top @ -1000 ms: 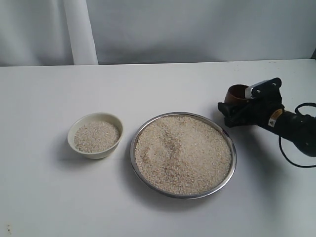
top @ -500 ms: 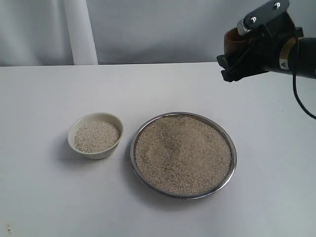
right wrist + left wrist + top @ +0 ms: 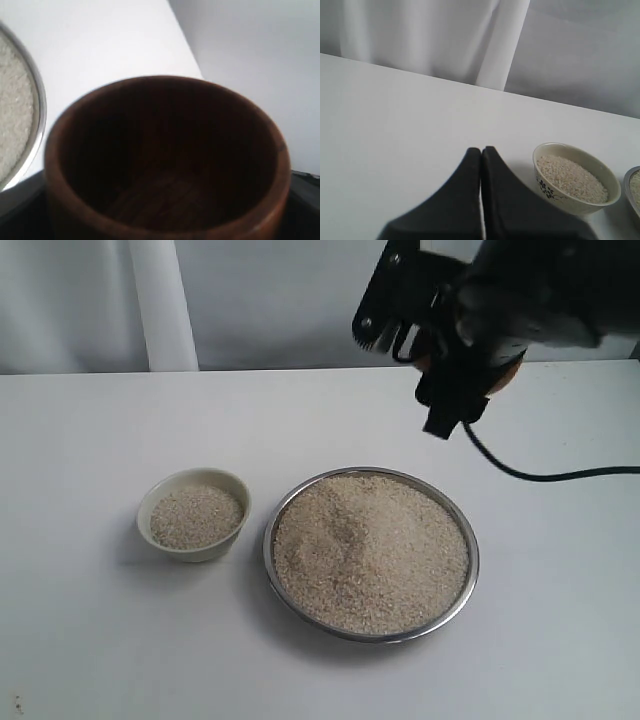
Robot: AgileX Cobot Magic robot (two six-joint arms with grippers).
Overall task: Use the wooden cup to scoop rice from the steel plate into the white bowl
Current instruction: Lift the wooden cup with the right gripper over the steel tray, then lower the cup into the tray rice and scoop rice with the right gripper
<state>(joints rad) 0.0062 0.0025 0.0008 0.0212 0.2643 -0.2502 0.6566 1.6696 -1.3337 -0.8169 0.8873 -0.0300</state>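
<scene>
The steel plate (image 3: 467, 585) sits on the white bench (image 3: 90, 640). The rice (image 3: 370, 555) fills it almost to the thin rim in a low heap, with a shallow dent left of the middle. The white bowl (image 3: 193, 512) stands near the plate's left side in the exterior view. It does not touch the plate and is partly filled with the same grains. A dark flower pattern shows on its outer wall in the left wrist view.

The right hand (image 3: 425, 355) hangs in the air beyond the plate's far rim, toward the plate's right side, and is blurred. It grips the wooden cup (image 3: 503, 373), of which only a reddish-brown sliver shows there. In the right wrist view the cup's mouth fills the picture; its dark interior holds no grains. The plate's rim and some rice show past the cup's side. A black cable (image 3: 560, 475) trails from that arm above the bench to the right of the plate.

The left hand (image 3: 481, 165) is low over the bench on the bowl's side away from the plate. Its two dark fingers are pressed together with nothing between them.
</scene>
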